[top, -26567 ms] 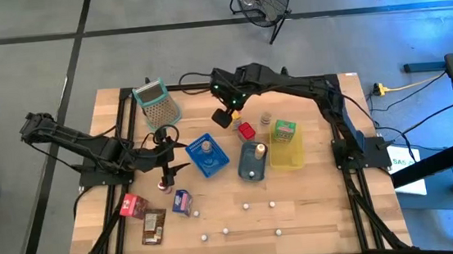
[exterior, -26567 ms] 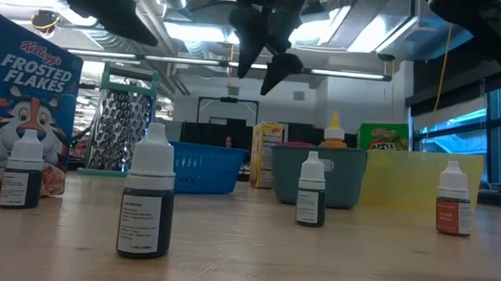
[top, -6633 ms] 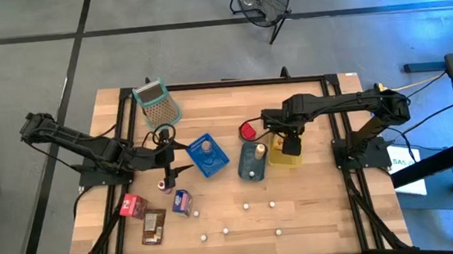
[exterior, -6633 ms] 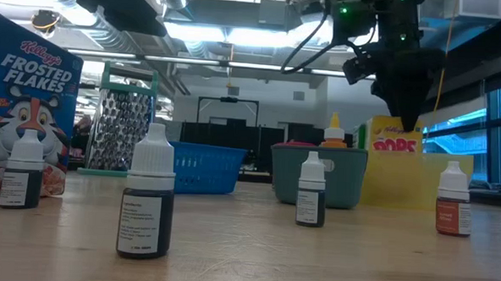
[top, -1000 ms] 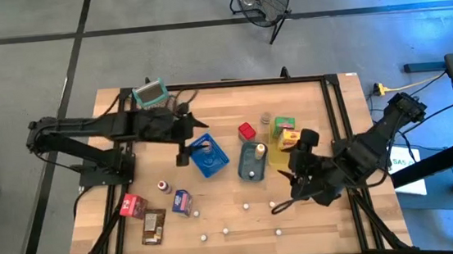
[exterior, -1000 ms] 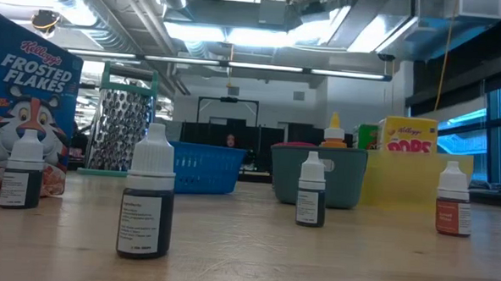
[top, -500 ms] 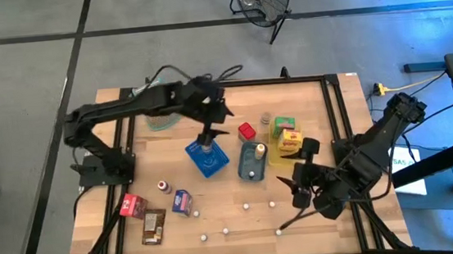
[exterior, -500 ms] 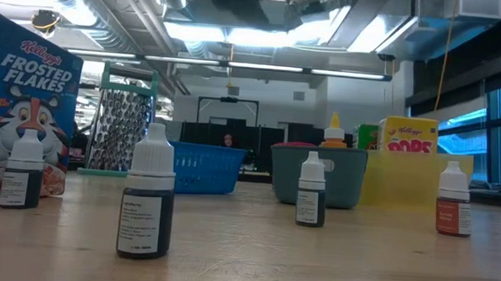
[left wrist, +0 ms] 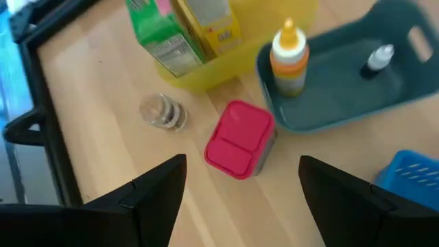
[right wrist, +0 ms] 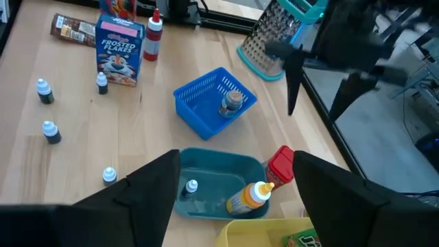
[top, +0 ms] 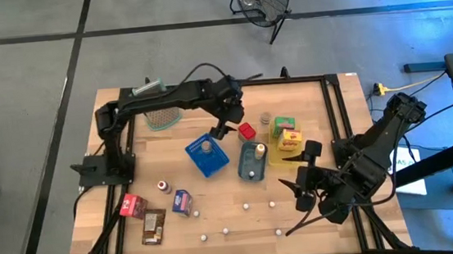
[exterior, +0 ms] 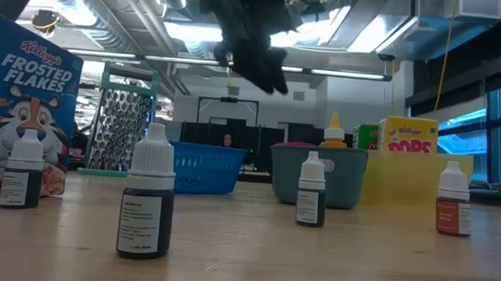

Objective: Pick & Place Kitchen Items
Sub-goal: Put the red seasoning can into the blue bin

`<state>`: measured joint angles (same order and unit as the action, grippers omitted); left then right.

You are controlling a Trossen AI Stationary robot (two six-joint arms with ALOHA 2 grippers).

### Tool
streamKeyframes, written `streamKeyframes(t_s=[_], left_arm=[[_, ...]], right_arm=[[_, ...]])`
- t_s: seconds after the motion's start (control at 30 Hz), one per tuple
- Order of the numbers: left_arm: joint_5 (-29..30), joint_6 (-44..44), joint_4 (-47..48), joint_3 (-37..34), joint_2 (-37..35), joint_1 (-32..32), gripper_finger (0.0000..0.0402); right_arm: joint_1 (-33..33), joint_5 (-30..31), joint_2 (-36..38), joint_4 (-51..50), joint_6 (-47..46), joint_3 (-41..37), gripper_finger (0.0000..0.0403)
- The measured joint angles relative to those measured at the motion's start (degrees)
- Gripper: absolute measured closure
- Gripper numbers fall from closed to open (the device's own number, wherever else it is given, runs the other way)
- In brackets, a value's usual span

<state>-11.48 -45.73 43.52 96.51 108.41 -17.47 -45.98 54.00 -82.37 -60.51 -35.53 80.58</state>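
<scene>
Kitchen items [top: 182,201] dot your bench [top: 235,225]; your left pincer [top: 225,127], released, hovers beside the red box [left wrist: 239,138], whose neighbouring small jar [left wrist: 163,112] the left wrist view resolves. Right pincer [top: 298,193] hangs released near the front.

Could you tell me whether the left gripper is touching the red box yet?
Apart. The left wrist view shows the left gripper hanging open above the red box, wood visible between.

table [top: 306,95]: pale wood planks, matt, visible grain
grater [exterior: 126,127]: shiny perforated metal, teal plastic frame
blue basket [right wrist: 206,103]: plastic lattice, slightly glossy
teal tray [left wrist: 343,89]: smooth plastic
cereal box [exterior: 28,88]: printed glossy cardboard
red container [left wrist: 239,139]: smooth, glossy plastic
dropper bottles [exterior: 146,205]: plastic, paper labels
</scene>
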Motion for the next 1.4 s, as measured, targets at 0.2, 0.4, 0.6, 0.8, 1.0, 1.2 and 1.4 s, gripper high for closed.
streamKeyframes(t_s=[0.2, 0.4, 0.6, 0.8, 1.0, 1.2, 1.4], left_arm=[[0.2, -2.2, 0.0, 0.0, 2.9, 0.0, 0.0123], [0.0, -2.4, -2.4, 0.1, 3.9, -0.2, 0.0123], [-0.1, -3.4, -3.1, 0.1, 4.2, -0.3, 0.0123], [-0.4, -3.4, -3.0, 0.0, 4.6, -0.3, 0.0123], [-0.5, -3.0, -3.1, 0.0, 5.2, -0.4, 0.0119], [-3.5, -4.1, -3.8, 0.0, 5.2, -0.6, 0.0094], [1.1, 1.1, -3.2, 0.0, 4.9, -0.6, 0.0091]], right_arm=[[0.0, 0.0, 0.0, -0.1, 0.4, 0.0, 0.0119], [0.0, 0.0, 0.0, -0.1, 1.0, 0.0, 0.0119], [0.0, 0.0, 0.0, -0.1, 1.0, 0.0, 0.0119], [0.0, 0.0, 0.0, -0.5, 1.0, 0.0, 0.0119], [0.0, 0.0, 0.0, -0.5, 1.0, 0.0, 0.0119], [0.0, -0.2, 0.0, -0.5, 0.8, 0.0, 0.0119], [0.0, -1.0, 0.0, -0.4, 0.8, 0.0, 0.0119]])
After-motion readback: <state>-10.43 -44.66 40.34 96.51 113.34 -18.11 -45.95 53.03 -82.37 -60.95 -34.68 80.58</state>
